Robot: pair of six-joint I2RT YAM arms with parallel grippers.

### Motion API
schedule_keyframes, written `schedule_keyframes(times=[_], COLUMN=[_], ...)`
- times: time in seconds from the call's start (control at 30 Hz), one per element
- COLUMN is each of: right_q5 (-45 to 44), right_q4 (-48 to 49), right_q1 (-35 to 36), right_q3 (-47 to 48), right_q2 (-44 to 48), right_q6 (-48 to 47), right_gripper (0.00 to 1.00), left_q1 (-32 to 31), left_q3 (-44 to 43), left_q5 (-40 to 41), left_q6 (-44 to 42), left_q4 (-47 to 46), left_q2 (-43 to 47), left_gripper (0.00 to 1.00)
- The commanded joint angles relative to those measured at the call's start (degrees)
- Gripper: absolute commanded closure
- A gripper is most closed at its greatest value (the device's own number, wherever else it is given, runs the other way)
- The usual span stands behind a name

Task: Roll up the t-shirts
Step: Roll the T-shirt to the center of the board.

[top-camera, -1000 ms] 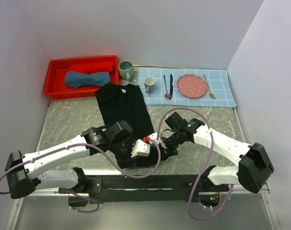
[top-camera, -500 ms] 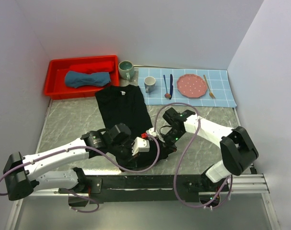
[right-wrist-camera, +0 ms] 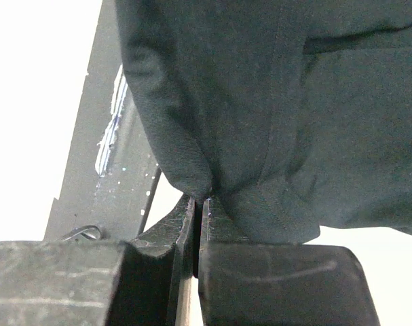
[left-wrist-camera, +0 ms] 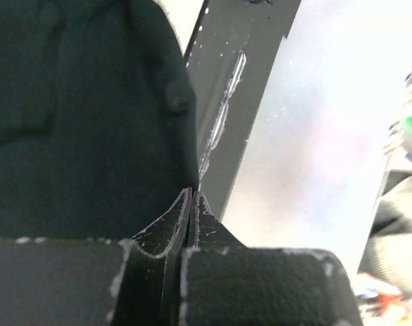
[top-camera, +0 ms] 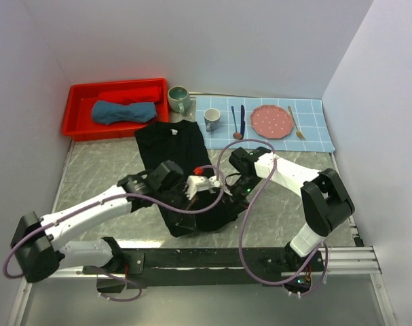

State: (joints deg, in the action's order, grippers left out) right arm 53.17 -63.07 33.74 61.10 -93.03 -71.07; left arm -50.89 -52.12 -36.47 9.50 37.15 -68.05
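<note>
The black t-shirt [top-camera: 173, 153] is still being spread out, its near end held up off the worktop [top-camera: 97, 170]. The left gripper [left-wrist-camera: 193, 202] and right gripper [right-wrist-camera: 199, 204] each pinch its edge. Next, both must lay the hem down flat on the worktop.

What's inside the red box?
A rolled blue t-shirt lies in the red tray. The tray floor under it is covered, so anything beneath cannot be seen.
</note>
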Motion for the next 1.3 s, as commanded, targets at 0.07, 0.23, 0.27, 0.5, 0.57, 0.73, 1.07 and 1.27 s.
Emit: schedule_keyframes(times=[0.07,0.23,0.27,0.5,0.57,0.73,1.07,1.27], right_q5=[2.12,1.5,2.11,3.08,3.61,3.0,-0.34,-2.54], right_q4=[-2.15,-1.79,-2.06,-4.78,-4.96,-5.58,-0.13,6.72], right_q1=[-0.34,-0.34,-0.25,-0.42,-0.78,-1.83,-2.71,-3.15], right_q3=[0.78,1.47,2.0,7.8,9.56,12.63,15.36,13.79], right_q2=[-0.48,-2.58,-3.37,-12.51,-14.54,-18.75,-23.95,-23.16], right_q6=[-1.35,-1.79,-1.88,3.04,4.96,6.9,18.05,26.49], right_gripper=[1.0,1.0,1.0,1.0,1.0,1.0,1.0,0.81], left_q1=[8.17,9.06,10.02,17.23,18.63,20.22,23.47,25.05], left_q3=[13.52,23.02,23.64,23.02,22.94,22.41,22.76,23.11], left_q5=[-0.82,-3.87,-4.4,-4.49,-5.36,-5.63,-1.51,-0.18], left_q6=[22.3,29.44,30.48,29.09,28.74,27.77,29.52,30.49], left_q4=[-4.09,-12.62,-13.67,-13.32,-13.24,-14.73,-14.65,-14.47], left_q2=[6.53,7.94,7.5,6.0,4.78,3.37,-1.64,-6.2], left_gripper=[0.99,0.99,0.99,0.99,0.99,0.99,0.99,0.99])
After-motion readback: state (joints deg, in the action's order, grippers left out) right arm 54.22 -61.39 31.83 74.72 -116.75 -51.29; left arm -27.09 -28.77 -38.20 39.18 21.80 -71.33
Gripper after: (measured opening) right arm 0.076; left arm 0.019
